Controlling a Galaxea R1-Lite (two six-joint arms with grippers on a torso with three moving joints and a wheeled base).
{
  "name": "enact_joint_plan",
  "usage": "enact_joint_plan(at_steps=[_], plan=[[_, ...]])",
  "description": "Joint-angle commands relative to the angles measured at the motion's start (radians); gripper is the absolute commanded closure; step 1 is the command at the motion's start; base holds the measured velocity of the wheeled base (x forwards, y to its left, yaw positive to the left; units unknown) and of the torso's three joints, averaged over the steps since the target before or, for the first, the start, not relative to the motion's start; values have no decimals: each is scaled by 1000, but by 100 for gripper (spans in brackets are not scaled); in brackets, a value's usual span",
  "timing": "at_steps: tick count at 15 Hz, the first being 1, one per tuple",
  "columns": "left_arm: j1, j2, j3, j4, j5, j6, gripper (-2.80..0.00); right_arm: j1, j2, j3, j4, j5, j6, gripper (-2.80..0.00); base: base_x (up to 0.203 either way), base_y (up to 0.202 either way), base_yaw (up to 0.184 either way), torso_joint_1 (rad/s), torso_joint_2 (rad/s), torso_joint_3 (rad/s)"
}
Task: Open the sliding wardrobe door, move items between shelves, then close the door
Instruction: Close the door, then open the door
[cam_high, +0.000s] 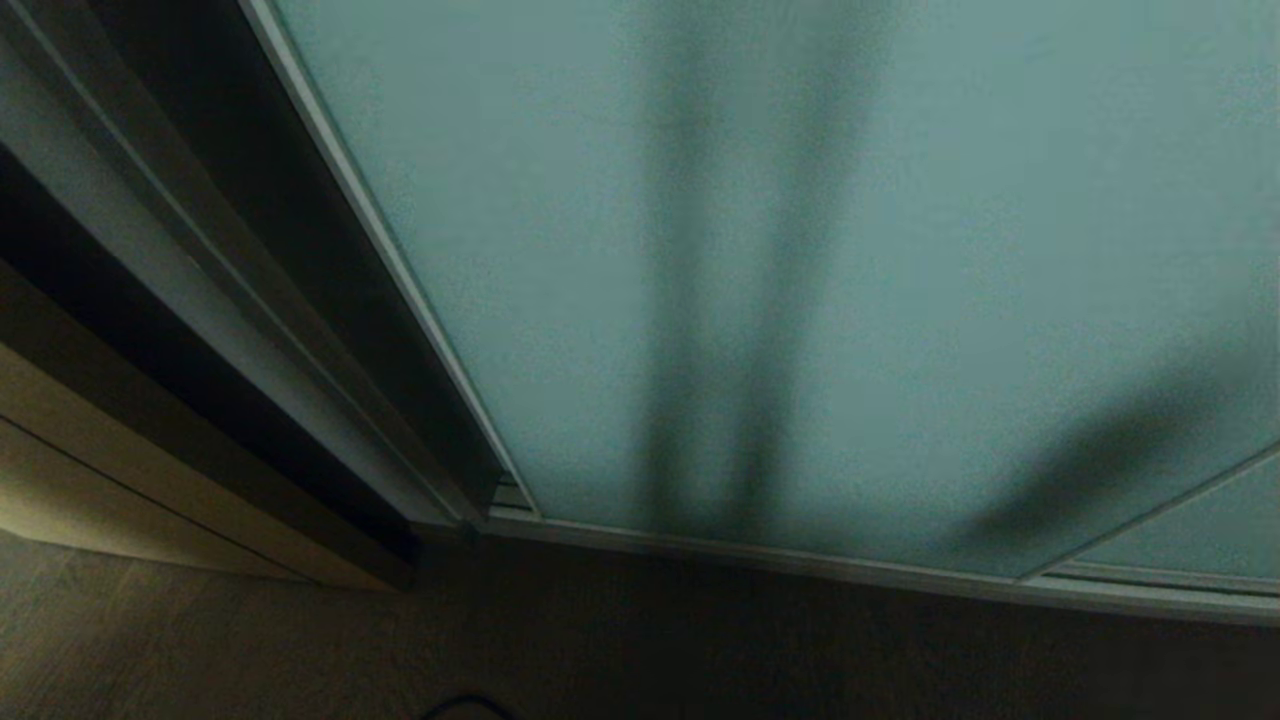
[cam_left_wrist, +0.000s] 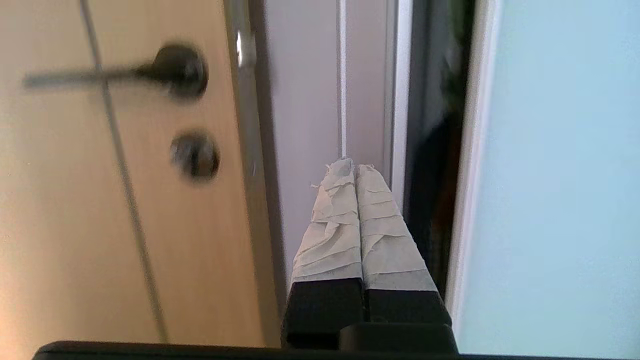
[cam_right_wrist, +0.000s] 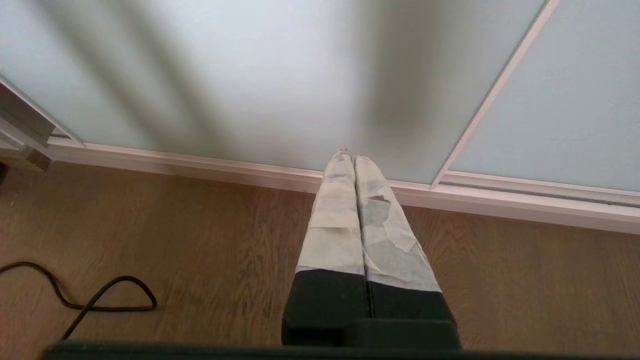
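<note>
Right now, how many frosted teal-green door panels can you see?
2: the wide frosted teal-green sliding panel straight ahead, and a second frosted panel at its lower right. More may be hidden.

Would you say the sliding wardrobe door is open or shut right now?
Nearly shut: the sliding wardrobe door covers the front, with only a narrow dark gap beside its frame edge. No shelves show.

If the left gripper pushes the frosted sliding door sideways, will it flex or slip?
The sliding wardrobe door looks rigid: a metal frame rims it, so it will probably glide along its floor track. The smooth frosted face may let the left gripper's taped fingers slip; the frame edge seems safer.
</note>
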Motion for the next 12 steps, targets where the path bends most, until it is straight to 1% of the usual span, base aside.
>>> enact_joint_plan(at_steps=[1,2,4,9,12], plan=[[0,179,-52,-67,11,0,0,0,0,0,-1,0,0,0,0,0,0,0,0,0],[0,223,-74,-102,16,0,0,-1,0,0,-1,0,0,0,0,0,0,0,0,0],[-2,295,-111,-131,10,-5,0,-1,0,0,-1,0,0,0,0,0,0,0,0,0],[-11,472,-250,-112,-33,-59,0,1,0,0,-1,0,0,0,0,0,0,0,0,0],[-13,559,-282,-104,-78,-103,0,-1,0,0,-1,0,0,0,0,0,0,0,0,0]])
